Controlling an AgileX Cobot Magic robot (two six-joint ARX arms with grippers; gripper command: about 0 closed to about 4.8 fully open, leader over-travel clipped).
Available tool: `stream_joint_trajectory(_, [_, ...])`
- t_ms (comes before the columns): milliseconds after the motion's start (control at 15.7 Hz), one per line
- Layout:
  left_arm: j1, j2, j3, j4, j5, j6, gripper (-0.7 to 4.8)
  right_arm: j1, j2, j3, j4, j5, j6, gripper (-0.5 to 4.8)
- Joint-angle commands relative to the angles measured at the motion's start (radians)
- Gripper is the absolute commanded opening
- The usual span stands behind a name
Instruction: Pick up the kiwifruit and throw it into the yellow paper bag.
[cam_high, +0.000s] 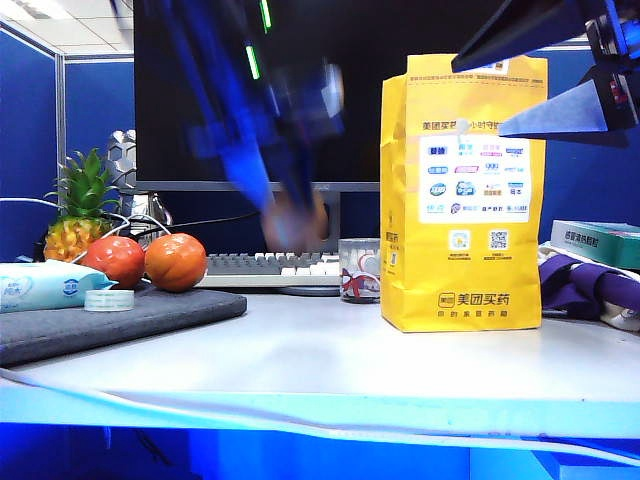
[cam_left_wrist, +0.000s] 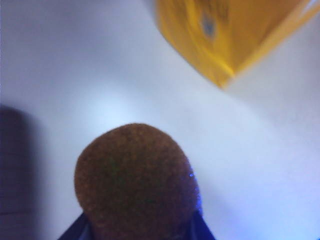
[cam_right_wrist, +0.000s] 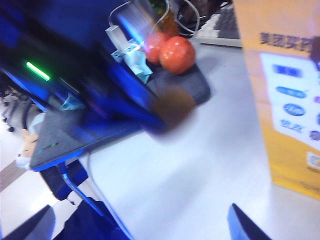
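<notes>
Kiwifruit (cam_left_wrist: 136, 182) is in the left gripper (cam_left_wrist: 137, 227), jaws clamped tight on it. It fills the lower middle of the left wrist view: brown, fuzzy, only the dark blue finger edges showing under it. In the exterior view the kiwifruit (cam_high: 293, 222) is a brown blur off the table, in front of the keyboard (cam_high: 268, 268), left of the yellow paper bag (cam_high: 463, 195). The left arm above it is heavily motion-blurred. The right wrist view shows the same brown blur (cam_right_wrist: 172, 106) at the tip of the smeared blue arm, over the edge of the grey mat (cam_right_wrist: 185, 85).

The bag stands upright on the white table (cam_high: 330, 365), white panel of logos facing the camera. Whether the top is open, can't tell. Its corner (cam_left_wrist: 225, 35) is visible, blurred, in the left wrist view, apart from the fruit.

Right gripper (cam_high: 560, 75) is up high at the right, beside the bag's top, with fingers spread apart, nothing between them. Only its two dark fingertips (cam_right_wrist: 245, 225) show in the right wrist view.

Around it: two tomatoes (cam_high: 148, 260) touching each other on the grey mat (cam_high: 110, 318), a pineapple (cam_high: 78, 210) behind them, a pack of wipes (cam_high: 45, 285) at far left, a small glass cup (cam_high: 359, 270) just beside the bag's left edge.
</notes>
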Motion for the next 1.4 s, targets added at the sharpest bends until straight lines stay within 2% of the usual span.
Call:
stream_joint_trajectory(64, [-0.013, -0.125, 0.063, -0.029, -0.004, 0.142, 1.19, 0.0, -0.003, 0.007, 0.048, 0.011, -0.021, 4.79])
stream_joint_trajectory(191, [-0.026, -0.243, 0.072, 0.09, 0.113, 0.276, 1.19, -0.003, -0.011, 0.008, 0.079, 0.029, -0.021, 4.79])
stream_joint_trajectory(382, [-0.02, -0.269, 0.071, 0.303, 0.281, 0.309, 1.19, -0.007, -0.061, 0.008, 0.139, 0.023, -0.022, 4.79])
stream_joint_trajectory(510, [-0.004, -0.242, 0.063, 0.476, 0.418, 0.312, 1.19, -0.005, -0.165, 0.008, 0.175, 0.059, -0.089, 4.79])
stream_joint_trajectory(573, [-0.004, -0.208, 0.064, 0.576, 0.478, 0.307, 1.19, -0.006, -0.247, 0.008, 0.172, 0.147, -0.133, 4.79])
stream_joint_trajectory(637, [0.001, -0.167, 0.064, 0.666, 0.483, 0.277, 1.19, -0.006, -0.323, 0.008, 0.171, 0.22, -0.134, 4.79])
stream_joint_trajectory(701, [0.0, -0.096, 0.074, 0.767, 0.486, 0.245, 1.19, -0.006, -0.407, 0.008, 0.171, 0.235, -0.134, 4.79])
stream_joint_trajectory(828, [-0.007, 0.007, 0.137, 0.821, 0.491, 0.184, 1.19, -0.006, -0.466, 0.008, 0.138, 0.235, -0.134, 4.79])
stream_joint_trajectory(956, [-0.018, 0.122, 0.254, 0.821, 0.535, 0.109, 1.2, -0.006, -0.484, 0.007, 0.046, 0.235, -0.139, 4.79])
stream_joint_trajectory(1019, [-0.019, 0.158, 0.291, 0.82, 0.527, 0.072, 1.22, -0.006, -0.484, 0.007, 0.003, 0.233, -0.151, 4.79])
stream_joint_trajectory(1083, [-0.019, 0.17, 0.296, 0.82, 0.532, 0.052, 1.74, -0.004, -0.484, 0.007, -0.031, 0.23, -0.151, 4.79])
stream_joint_trajectory(1211, [-0.02, 0.17, 0.296, 0.793, 0.53, 0.045, 4.79, -0.006, -0.484, 0.007, -0.04, 0.232, -0.155, 4.79])
stream_joint_trajectory(1338, [-0.019, 0.168, 0.296, 0.781, 0.532, 0.042, 4.79, -0.006, -0.484, 0.007, -0.013, 0.232, -0.177, 4.79])
stream_joint_trajectory(1402, [0.003, 0.137, 0.296, 0.714, 0.538, 0.043, 4.79, -0.006, -0.485, 0.007, 0.013, 0.241, -0.178, 4.79])
